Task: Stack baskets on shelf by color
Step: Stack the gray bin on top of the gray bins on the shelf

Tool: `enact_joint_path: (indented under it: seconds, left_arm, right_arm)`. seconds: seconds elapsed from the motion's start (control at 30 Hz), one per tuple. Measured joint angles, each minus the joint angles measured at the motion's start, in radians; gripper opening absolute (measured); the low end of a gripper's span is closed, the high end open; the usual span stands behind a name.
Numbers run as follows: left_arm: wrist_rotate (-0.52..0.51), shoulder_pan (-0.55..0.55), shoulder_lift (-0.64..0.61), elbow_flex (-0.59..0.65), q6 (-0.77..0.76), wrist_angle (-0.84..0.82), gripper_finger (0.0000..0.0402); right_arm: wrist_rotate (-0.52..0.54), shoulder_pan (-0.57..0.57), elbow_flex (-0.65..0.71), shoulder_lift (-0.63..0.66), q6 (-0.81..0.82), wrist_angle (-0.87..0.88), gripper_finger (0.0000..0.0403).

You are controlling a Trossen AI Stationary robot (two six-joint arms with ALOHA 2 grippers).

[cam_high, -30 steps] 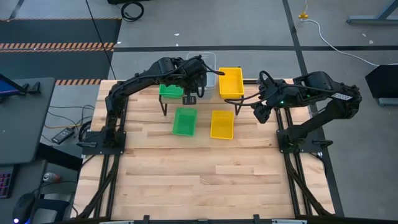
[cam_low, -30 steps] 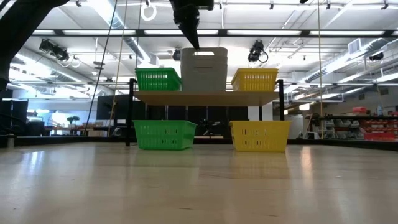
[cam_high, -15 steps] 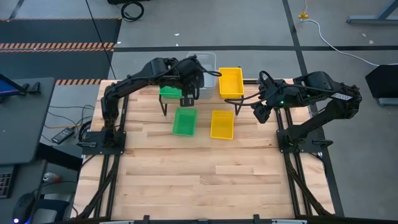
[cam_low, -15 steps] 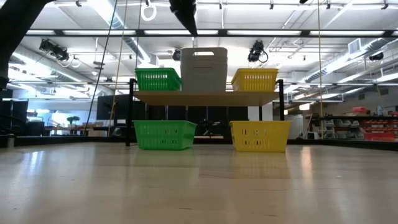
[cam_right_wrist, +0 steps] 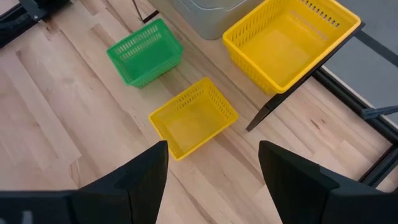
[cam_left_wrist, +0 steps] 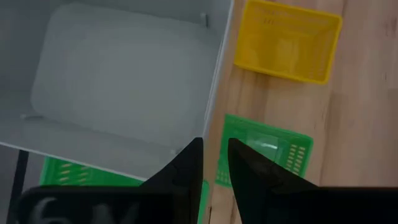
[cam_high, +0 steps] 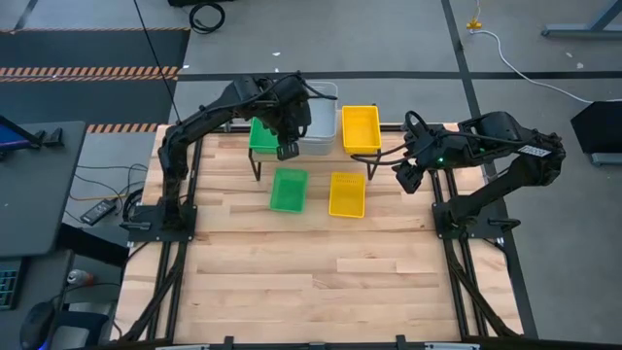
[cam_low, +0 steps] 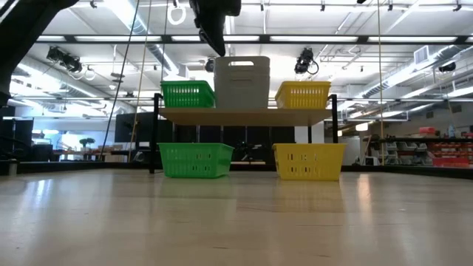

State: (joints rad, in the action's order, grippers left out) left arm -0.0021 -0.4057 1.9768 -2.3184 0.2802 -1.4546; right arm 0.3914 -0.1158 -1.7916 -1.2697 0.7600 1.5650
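On the shelf (cam_low: 244, 116) sit a green basket (cam_low: 187, 94), a pale grey stack (cam_low: 242, 83) in the middle and a yellow basket (cam_low: 303, 94). The left gripper (cam_high: 288, 149) hangs over the shelf's front edge, fingers (cam_left_wrist: 186, 167) slightly parted, holding nothing. On the table below lie another green basket (cam_high: 288, 190) and yellow basket (cam_high: 347, 193). The right gripper (cam_high: 404, 178) waits beside the shelf, fingers spread wide.
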Motion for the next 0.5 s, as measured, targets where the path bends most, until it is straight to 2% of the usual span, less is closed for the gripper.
enact_joint_path:
  seconds: [0.5]
  left_arm:
    - [0.007, 0.024, 0.002, 0.000, 0.004, 0.021, 0.0080]
  right_arm:
    - [0.000, 0.000, 0.000, 0.000, -0.002, 0.000, 0.0256]
